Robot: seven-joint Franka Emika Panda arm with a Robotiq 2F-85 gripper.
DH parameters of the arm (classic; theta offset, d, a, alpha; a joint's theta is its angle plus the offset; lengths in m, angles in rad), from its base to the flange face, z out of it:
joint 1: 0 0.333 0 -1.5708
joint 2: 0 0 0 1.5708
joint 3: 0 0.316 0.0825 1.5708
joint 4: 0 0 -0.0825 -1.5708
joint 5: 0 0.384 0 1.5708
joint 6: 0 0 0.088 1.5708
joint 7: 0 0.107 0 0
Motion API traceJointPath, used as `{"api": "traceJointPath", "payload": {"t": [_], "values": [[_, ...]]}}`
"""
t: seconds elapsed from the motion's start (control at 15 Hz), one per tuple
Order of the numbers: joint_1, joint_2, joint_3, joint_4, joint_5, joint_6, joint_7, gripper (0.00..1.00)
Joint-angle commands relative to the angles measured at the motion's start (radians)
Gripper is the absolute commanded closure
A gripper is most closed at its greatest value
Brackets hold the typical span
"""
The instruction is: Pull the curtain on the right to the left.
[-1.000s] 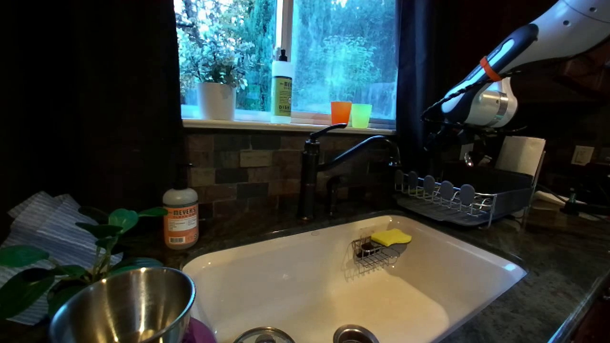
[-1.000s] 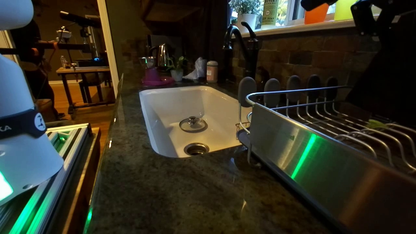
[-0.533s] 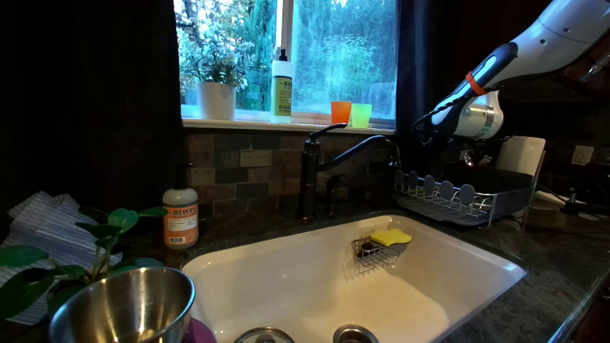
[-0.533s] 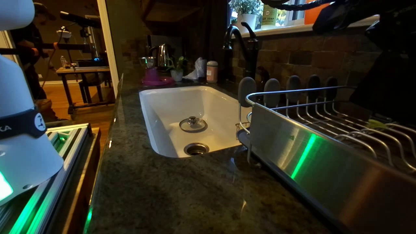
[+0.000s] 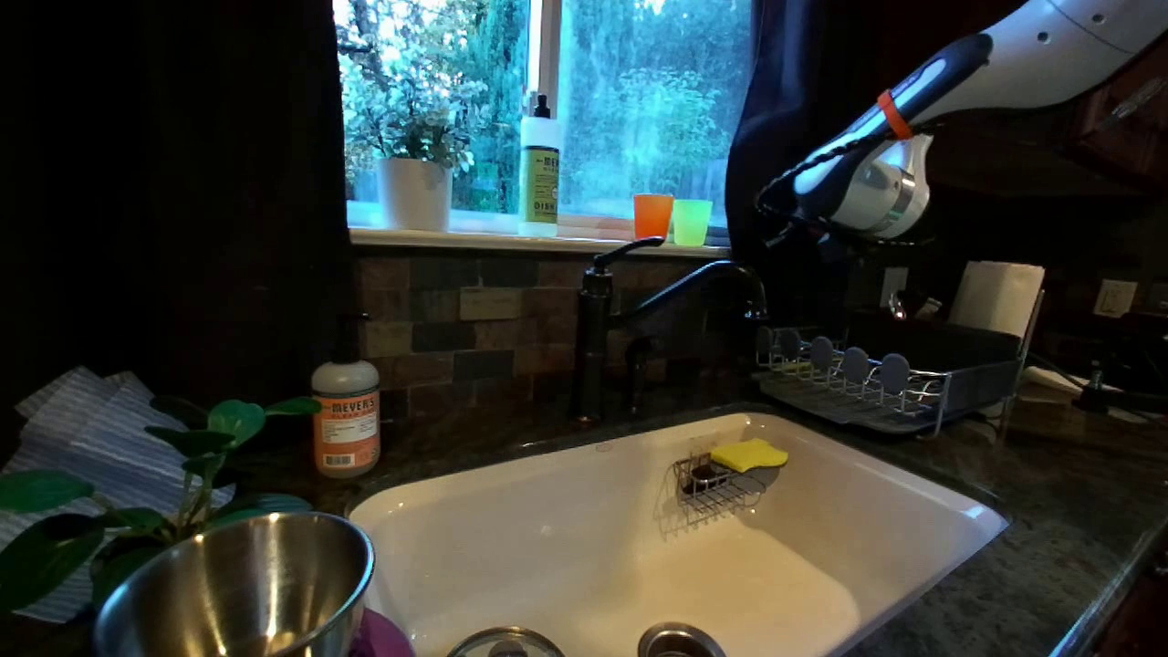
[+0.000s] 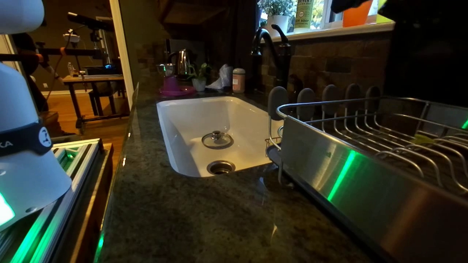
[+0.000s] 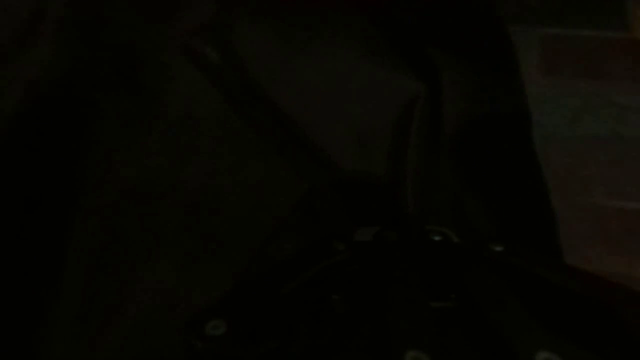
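In an exterior view the curtain [image 5: 776, 109] on the right is a near-black drape beside the window. Its window-side edge bows leftward, reaching near the green cup. My gripper [image 7: 400, 232] shows very dimly in the wrist view, its jaws together. Folds of the curtain [image 7: 345, 100] gather and run down into the fingertips, so the jaws are shut on the fabric. Darkness hides the fingertips in both exterior views. The white arm comes in from the upper right over the dish rack.
Below the gripper stands a dish rack [image 5: 876, 374]. A black faucet [image 5: 593, 338] rises left of it, behind the white sink [image 5: 566, 493]. On the sill are an orange cup [image 5: 652, 216], a green cup [image 5: 692, 222], a soap bottle [image 5: 539, 178] and a potted plant [image 5: 415, 192].
The arm dipped and moved left, then rose slightly. The gripper shut on the curtain, and the curtain's edge has shifted left over part of the window and sill.
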Motion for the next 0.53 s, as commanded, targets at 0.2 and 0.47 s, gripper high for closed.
{"api": "traceJointPath", "payload": {"t": [0.2, 0.47], "values": [[-0.200, -0.038, 0.407, 0.070, 0.280, -0.086, -0.292, 1.00], [-0.232, -0.067, 0.369, 0.012, 0.275, -0.202, -0.272, 1.00]]}}
